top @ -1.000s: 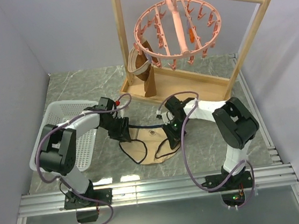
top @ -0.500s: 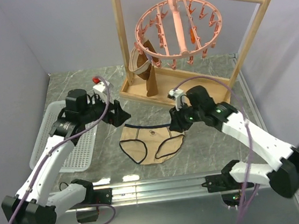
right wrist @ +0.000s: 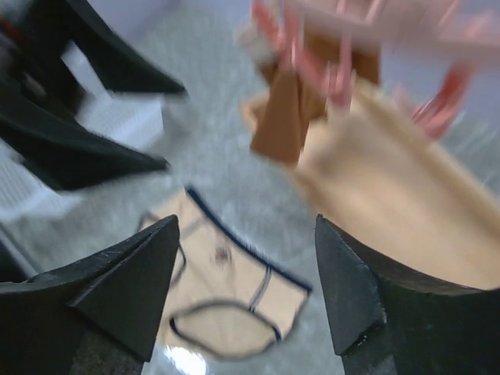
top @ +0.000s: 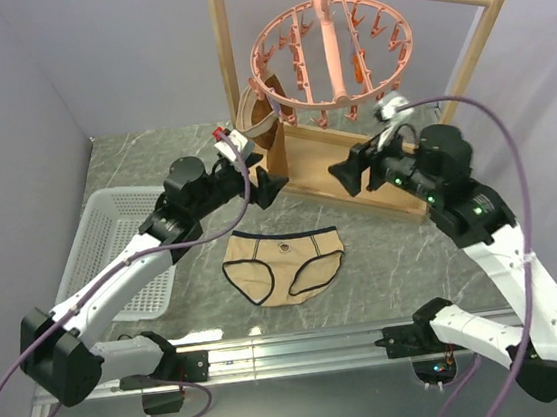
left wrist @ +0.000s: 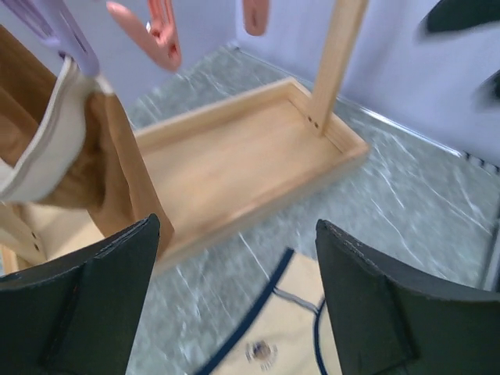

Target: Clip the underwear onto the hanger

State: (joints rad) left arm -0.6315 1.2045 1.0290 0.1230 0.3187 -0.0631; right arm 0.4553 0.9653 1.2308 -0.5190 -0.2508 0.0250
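Note:
The beige underwear (top: 285,265) with black trim lies flat on the marble table, held by nothing. It also shows below the jaws in the left wrist view (left wrist: 291,328) and the right wrist view (right wrist: 226,289). The pink ring hanger (top: 331,51) hangs by its hook from the wooden rack's top bar. My left gripper (top: 268,186) hovers open above the table, beyond the underwear's left side, near the rack base. My right gripper (top: 348,175) hovers open beyond its right side. Both sets of jaws (left wrist: 238,297) (right wrist: 246,289) stand wide apart and empty.
A darker brown garment (top: 263,120) hangs clipped at the hanger's left edge, just behind the left gripper (left wrist: 86,156). The wooden rack's tray base (top: 376,182) lies behind both grippers. A white basket (top: 112,248) sits at the left.
Both grippers let go of the underwear and opened. Both arms rose and drew back toward the rack, leaving the underwear spread flat on the table.

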